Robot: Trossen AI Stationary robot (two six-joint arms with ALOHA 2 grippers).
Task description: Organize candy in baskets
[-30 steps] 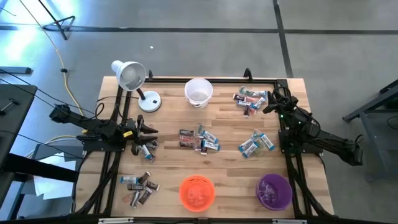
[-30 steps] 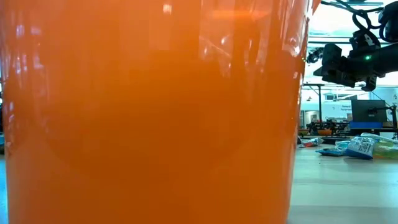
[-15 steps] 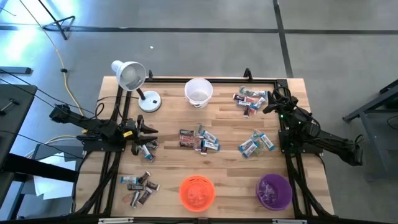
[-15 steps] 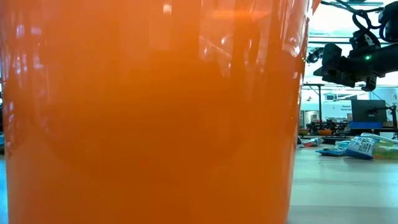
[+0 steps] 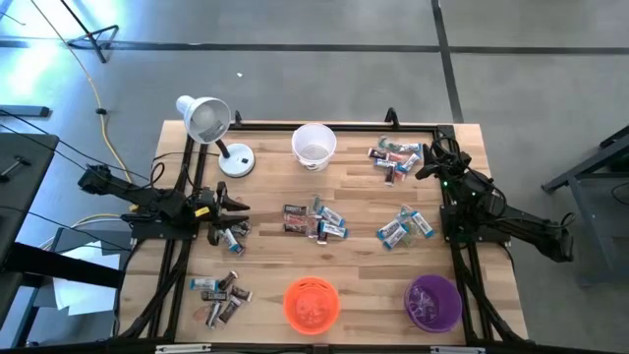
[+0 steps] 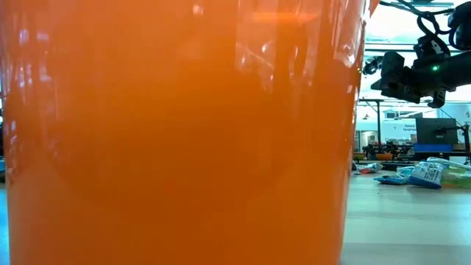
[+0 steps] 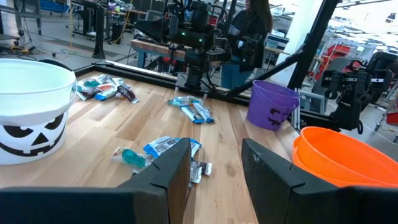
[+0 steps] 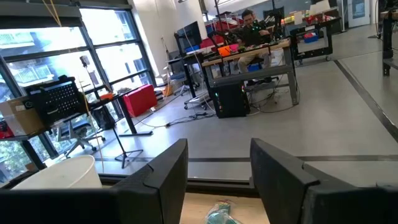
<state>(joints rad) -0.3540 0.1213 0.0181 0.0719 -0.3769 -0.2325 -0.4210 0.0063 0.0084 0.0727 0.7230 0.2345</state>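
1. Left gripper (image 5: 236, 222) is holding still well above the wood at the table's (image 5: 354, 206) left edge, fingers parted and holding nothing, right over a small clump of candy (image 5: 232, 235). Right gripper (image 5: 425, 167) is waiting at the far right corner with its fingers spread and empty, just beside another heap of candy (image 5: 393, 158).
2. I am judging that sorting is barely starting: both arms are standing still, and nearly all the candy is lying loose in five heaps across the bare wood.
3. Next I am needing to drop onto one piece, close on it alone, then carry it to a bucket.
4. Three buckets are standing apart: white (image 5: 314, 146) at the far edge, orange (image 5: 312, 303) and purple (image 5: 433, 301) at the near edge. All are round, smooth, glossy plastic.
5. Candy pieces are small, flat and crinkly in shiny wrappers, so they are likely slipping or coming up in pairs.
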